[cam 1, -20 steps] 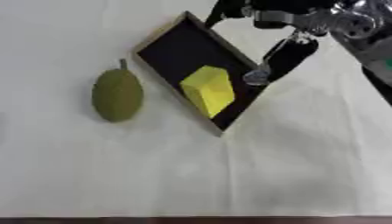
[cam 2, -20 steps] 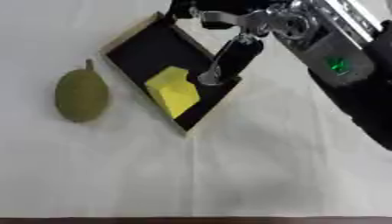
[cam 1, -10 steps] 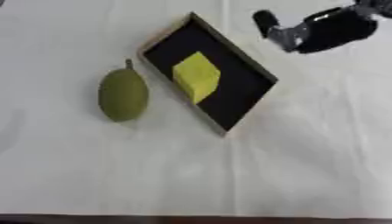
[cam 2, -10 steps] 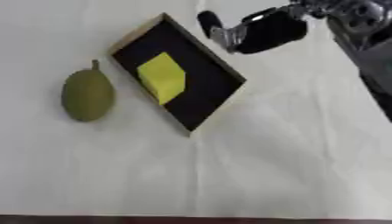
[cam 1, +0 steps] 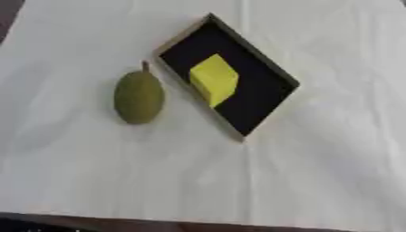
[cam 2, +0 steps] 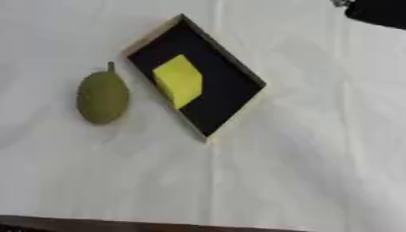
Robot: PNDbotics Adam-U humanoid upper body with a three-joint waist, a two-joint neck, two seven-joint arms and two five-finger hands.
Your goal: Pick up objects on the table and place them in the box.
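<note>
A yellow block (cam 1: 213, 79) lies inside the black box (cam 1: 262, 97) on the white surface (cam 1: 198, 181), a green fruit (cam 1: 139, 96) sits just left of the box, and only a dark bit of the right robot hand (cam 2: 379, 12) shows at the top corner, its fingers impossible to tell.

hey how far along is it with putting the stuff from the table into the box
Done: the yellow block lies inside the black box. In hand: nothing; only a dark part of the right arm shows at the top right corner, clear of the box. Left: the green fruit sits on the white tablecloth beside the box's left edge, not yet picked up.
</note>
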